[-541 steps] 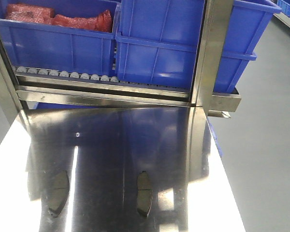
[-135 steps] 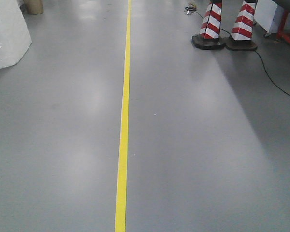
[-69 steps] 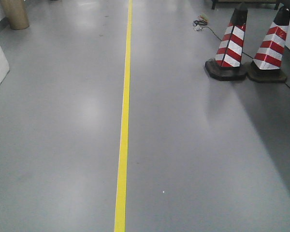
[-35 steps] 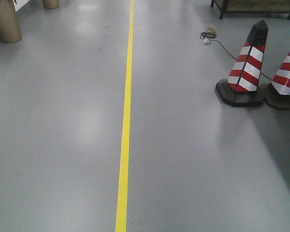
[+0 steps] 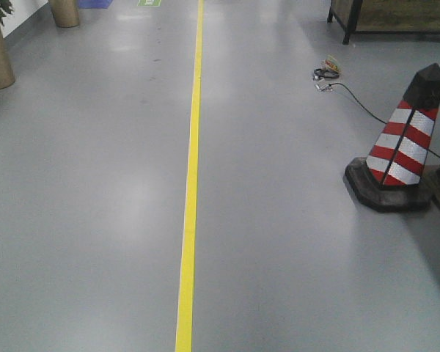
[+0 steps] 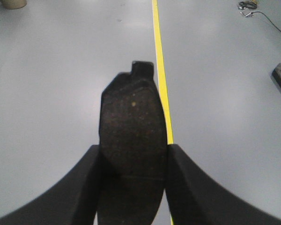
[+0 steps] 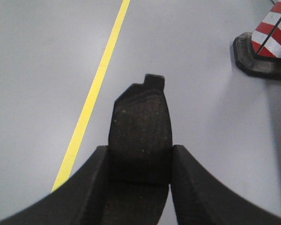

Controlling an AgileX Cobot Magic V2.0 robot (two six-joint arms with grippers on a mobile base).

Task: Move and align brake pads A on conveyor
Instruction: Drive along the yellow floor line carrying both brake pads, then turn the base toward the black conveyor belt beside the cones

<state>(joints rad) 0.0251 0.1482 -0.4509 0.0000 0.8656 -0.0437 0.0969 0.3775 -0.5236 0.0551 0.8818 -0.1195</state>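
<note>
Left wrist: left claw (image 6: 133, 150) grips brake pad (image 6: 132, 117); front view: floor (image 5: 95, 183), cone (image 5: 403, 147)

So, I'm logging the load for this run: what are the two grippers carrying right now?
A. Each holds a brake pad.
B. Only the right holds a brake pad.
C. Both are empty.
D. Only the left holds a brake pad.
A: the left gripper pinches a brake pad and the right gripper pinches a second brake pad, both over the floor.
</note>
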